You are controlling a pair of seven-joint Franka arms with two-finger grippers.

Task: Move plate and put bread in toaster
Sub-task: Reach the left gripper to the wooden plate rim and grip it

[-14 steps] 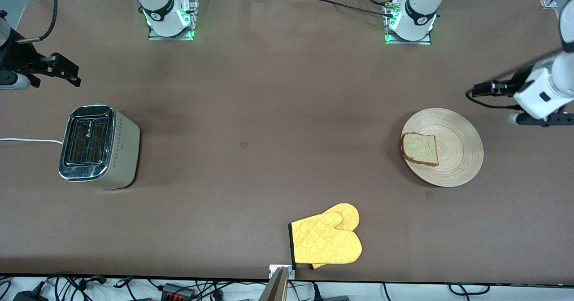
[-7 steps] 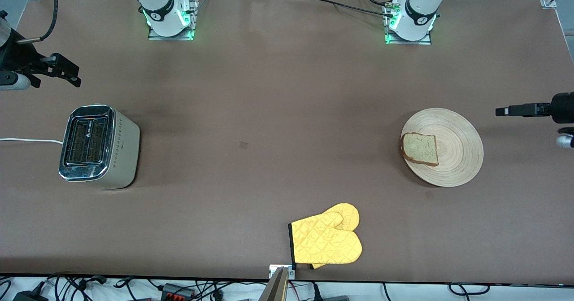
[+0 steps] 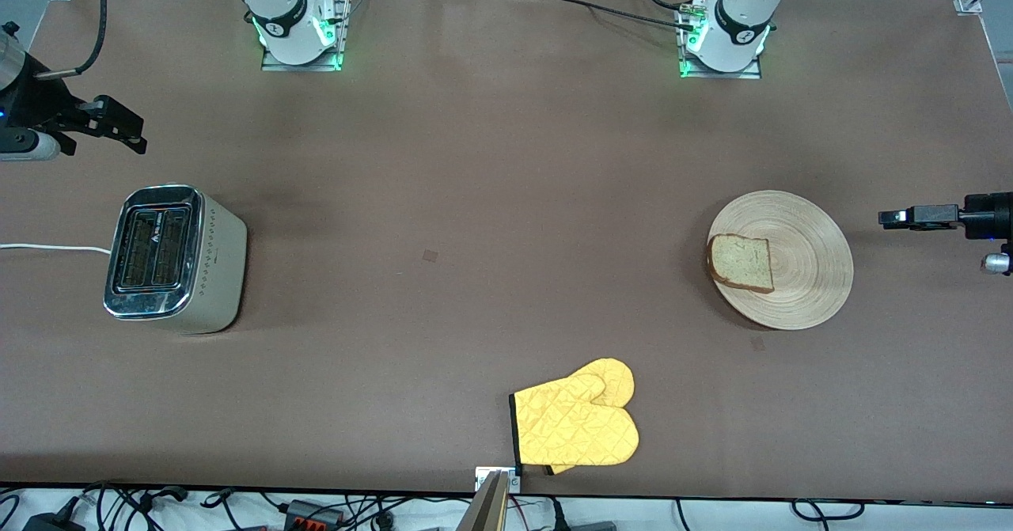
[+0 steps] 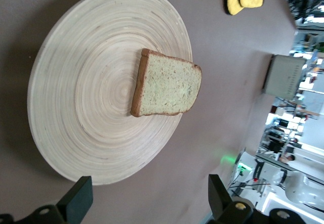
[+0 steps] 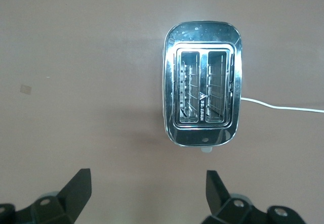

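Speckled brown bread slice (image 3: 741,262) on round tan wooden plate (image 3: 807,278). Left gripper (image 3: 894,217) beside plate, right gripper (image 3: 119,131) near chrome two-slot toaster (image 3: 170,258); fingers of both spread, empty.

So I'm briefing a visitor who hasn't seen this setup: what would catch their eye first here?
Probably the yellow oven mitt, bright against the brown table at the edge nearest the front camera. Next, the bread lying on the wooden plate toward the left arm's end, and the chrome-topped toaster, both slots empty, toward the right arm's end.
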